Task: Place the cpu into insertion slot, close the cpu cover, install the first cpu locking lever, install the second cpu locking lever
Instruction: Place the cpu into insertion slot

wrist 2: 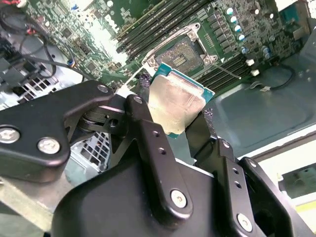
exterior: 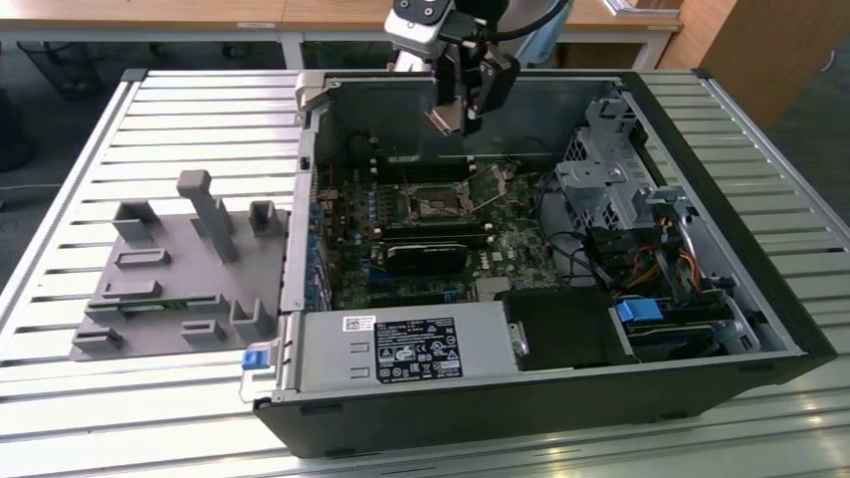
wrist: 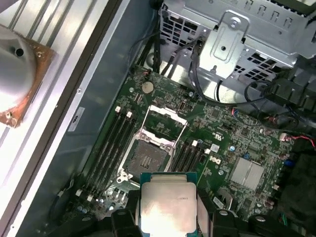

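My gripper hangs above the open computer case, shut on the cpu, a flat square chip with a dull silver top. In both wrist views the cpu sits clamped between the two black fingers. The insertion slot lies below on the green board, its dark centre bare. Beside it the cpu cover, a thin silver frame, stands swung open away from the slot. A thin metal lever sticks out beside the slot.
Long black memory slots flank the socket on both sides. A metal drive cage with cables fills the case at the exterior view's right, and a power supply sits at the front. A grey fixture plate lies outside the case.
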